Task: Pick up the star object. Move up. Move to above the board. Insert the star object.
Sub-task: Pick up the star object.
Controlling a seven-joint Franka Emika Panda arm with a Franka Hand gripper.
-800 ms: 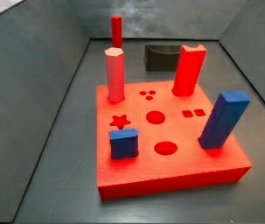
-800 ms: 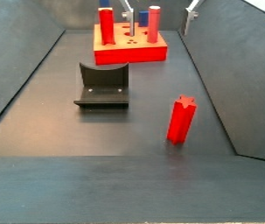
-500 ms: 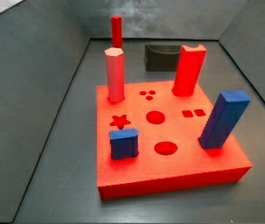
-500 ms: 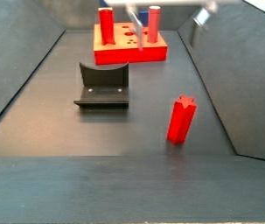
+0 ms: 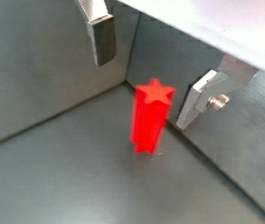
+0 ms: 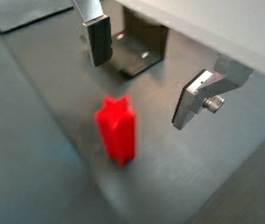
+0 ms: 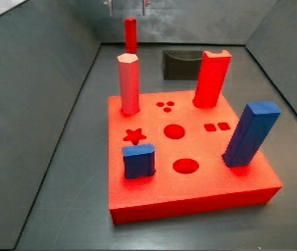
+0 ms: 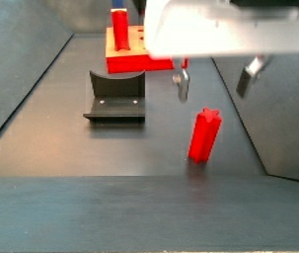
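**Open jaws above the star peg**

My gripper hangs over the floor of the grey bin, jaws spread wide and holding nothing. In both wrist views my two flat silver fingers stand well apart, with the star object, a slender bright-red peg with a star-shaped top and ridged sides, upright on the dark floor below and between them. It touches neither finger. In a wrist view the peg looks blurred, yet it plainly stands free of my plates.

In a side view the peg stands alone near the right wall of the bin, just beneath my fingers, and my white housing fills the top of the picture. The dark L-shaped fixture sits on the floor to its left, apart from it; a wrist view shows the same bracket beyond my fingers.

The board, a thick square bright-red slab with star, round and small square holes in its top, lies well away from the peg at the far end. On it stand a pale pinkish-red hexagonal peg, a wider red peg with a notched top, a tall blue block and a short blue block. Its star hole is unfilled.
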